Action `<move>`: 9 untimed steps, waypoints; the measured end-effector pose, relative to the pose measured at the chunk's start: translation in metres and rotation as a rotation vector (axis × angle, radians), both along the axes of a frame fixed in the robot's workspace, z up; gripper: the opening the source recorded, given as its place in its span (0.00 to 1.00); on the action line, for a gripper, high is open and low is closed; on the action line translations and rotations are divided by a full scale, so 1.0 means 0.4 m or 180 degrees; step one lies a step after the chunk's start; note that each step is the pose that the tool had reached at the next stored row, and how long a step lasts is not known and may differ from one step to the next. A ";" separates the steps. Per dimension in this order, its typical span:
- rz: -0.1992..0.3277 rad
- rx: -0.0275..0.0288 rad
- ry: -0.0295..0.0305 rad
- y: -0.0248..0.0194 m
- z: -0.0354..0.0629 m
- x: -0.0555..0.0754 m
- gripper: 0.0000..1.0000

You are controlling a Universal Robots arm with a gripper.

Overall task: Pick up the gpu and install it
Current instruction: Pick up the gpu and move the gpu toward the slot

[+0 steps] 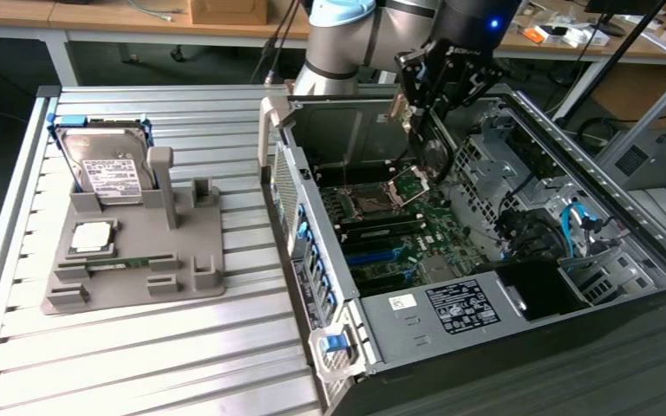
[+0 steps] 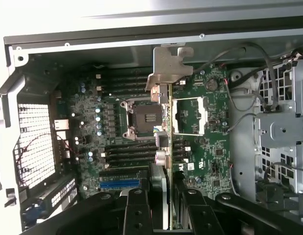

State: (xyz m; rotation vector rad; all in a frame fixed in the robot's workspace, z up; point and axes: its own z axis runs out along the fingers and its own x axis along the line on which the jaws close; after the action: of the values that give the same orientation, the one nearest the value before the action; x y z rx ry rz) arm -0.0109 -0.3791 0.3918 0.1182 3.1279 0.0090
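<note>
Over the motherboard, the gpu edge-on in the jaws' grip.

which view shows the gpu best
The wrist view: the gpu runs edge-on from between the fingers to its metal bracket, over the motherboard. The exterior view shows its dark face with the round fan below the gripper.

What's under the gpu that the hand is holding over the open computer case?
Under the gpu, gripped by the hand, lies the green motherboard: its CPU socket and dark slots show beside the card. The strip directly behind the card's edge is covered.
</note>
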 end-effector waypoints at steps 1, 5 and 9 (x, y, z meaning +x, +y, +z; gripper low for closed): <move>0.0000 0.0000 0.0000 0.000 -0.001 0.004 0.30; 0.0000 -0.0001 0.0000 0.000 -0.005 0.024 0.30; 0.0000 -0.0001 0.0000 -0.002 -0.008 0.032 0.30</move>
State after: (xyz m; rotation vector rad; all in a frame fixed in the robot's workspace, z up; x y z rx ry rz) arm 0.0021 -0.3799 0.3888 0.1183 3.1279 0.0084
